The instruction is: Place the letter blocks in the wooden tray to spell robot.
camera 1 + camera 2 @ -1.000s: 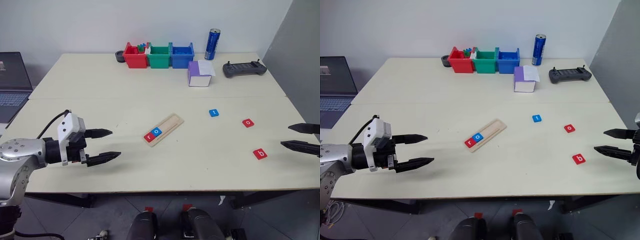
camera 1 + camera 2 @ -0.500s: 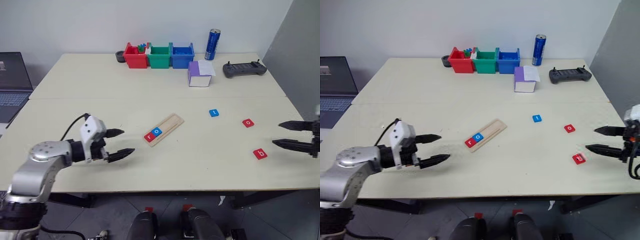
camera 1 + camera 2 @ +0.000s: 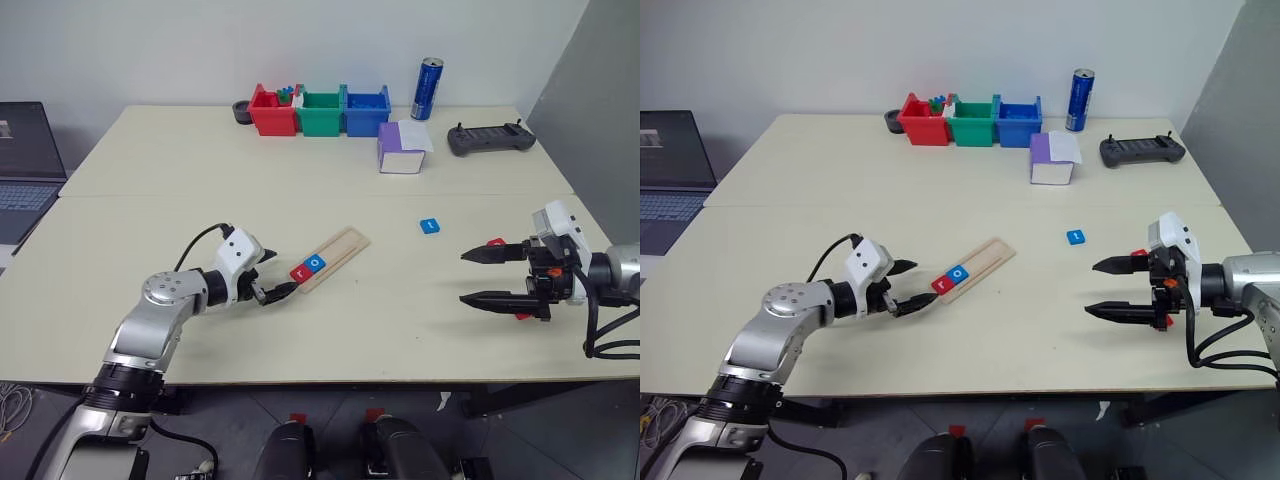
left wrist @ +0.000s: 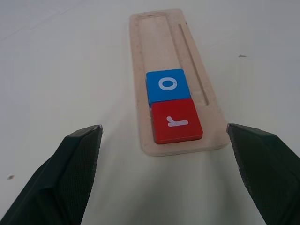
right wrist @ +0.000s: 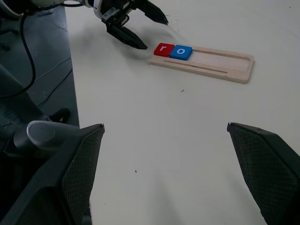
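Pale tabletop [image 3: 150, 215] runs wide around me, mostly bare between my two arms. My left fingers [image 3: 272, 279] are spread and empty, low over the surface just off the near end of the wooden tray [image 3: 345, 243], one tip to either side of that end, as the left wrist view shows. I judge they sit there to steady the tray, since it lies loose and askew on the tabletop. In its groove the red "r" block [image 4: 177, 121] fills the end slot and the blue "o" block [image 4: 167, 85] touches it; the remaining slots beyond are bare wood.

My right fingers [image 3: 492, 276] are spread wide too, holding nothing, pointing across toward the tray. Just behind them, partly hidden by my right gripper, lie two red blocks [image 3: 1138, 252]; their letters I cannot read. The blue "t" block [image 3: 430, 225] lies alone between the tray and my right hand, apart from both.

Open room is good: nothing stands between the loose blocks and the tray's empty end. The coloured bins [image 3: 319, 111], blue can [image 3: 426, 88], purple-and-white box [image 3: 401, 148] and black controller [image 3: 490, 138] are well back. The red blocks lie closer to the tabletop's near edge, so my sense is that a careless push could send them off.
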